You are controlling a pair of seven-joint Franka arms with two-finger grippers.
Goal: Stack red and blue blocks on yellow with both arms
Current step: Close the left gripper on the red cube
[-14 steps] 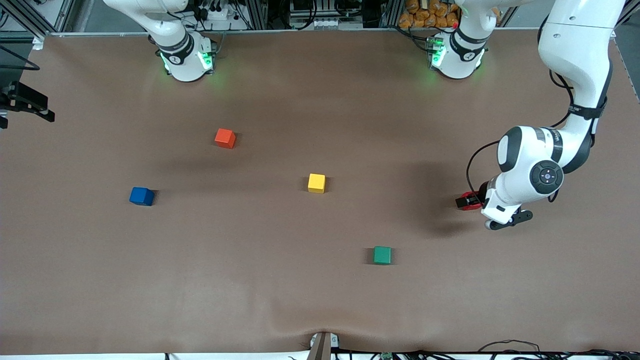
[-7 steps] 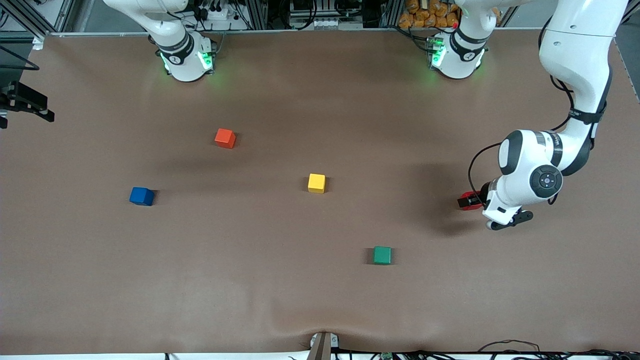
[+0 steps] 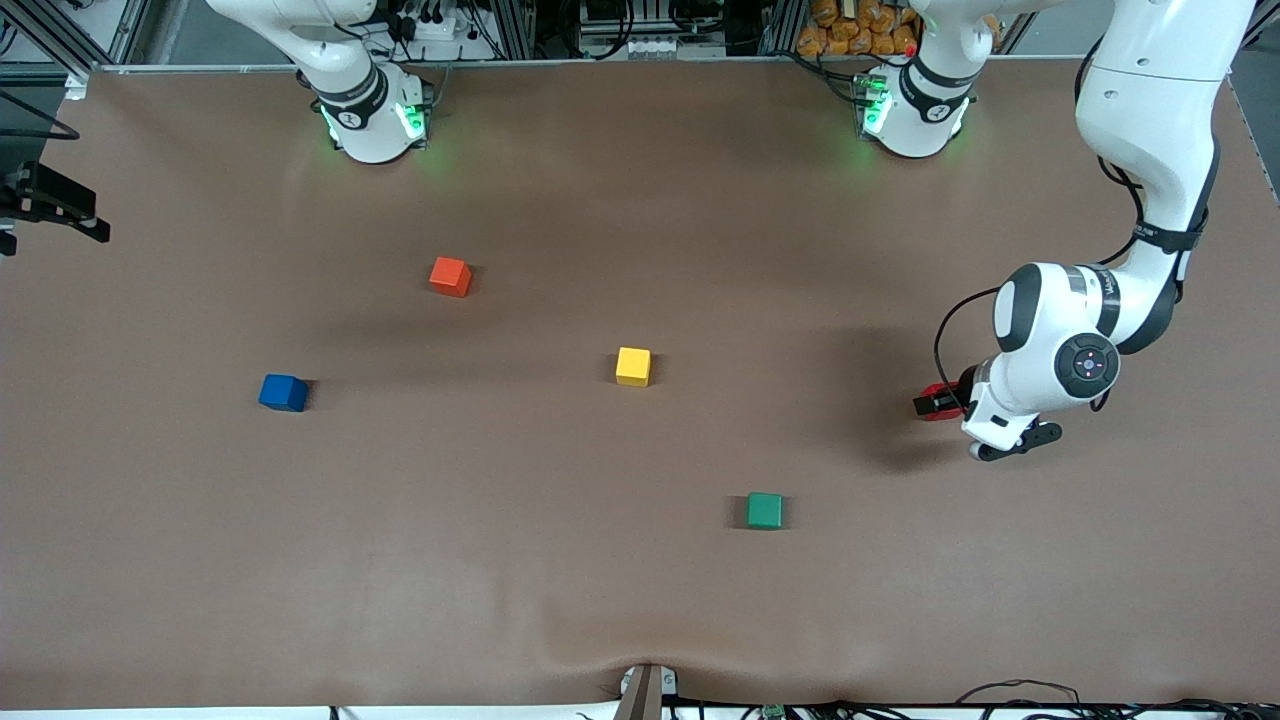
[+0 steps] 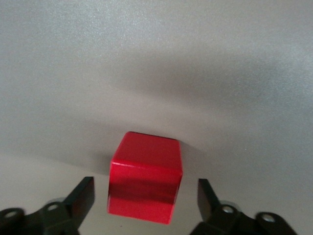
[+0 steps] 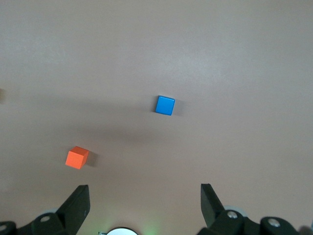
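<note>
The left gripper (image 4: pixel 145 196) has barely shifted, jaws wide astride the red block (image 4: pixel 145 177), seemingly untouched, while the right gripper (image 5: pixel 145 205) waits, open.

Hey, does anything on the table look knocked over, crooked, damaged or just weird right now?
Nothing stands out. The blue block, yellow cube, orange-red cube and green cube sit flat and apart. The left gripper is open around the red block; the right gripper waits, open.
</note>
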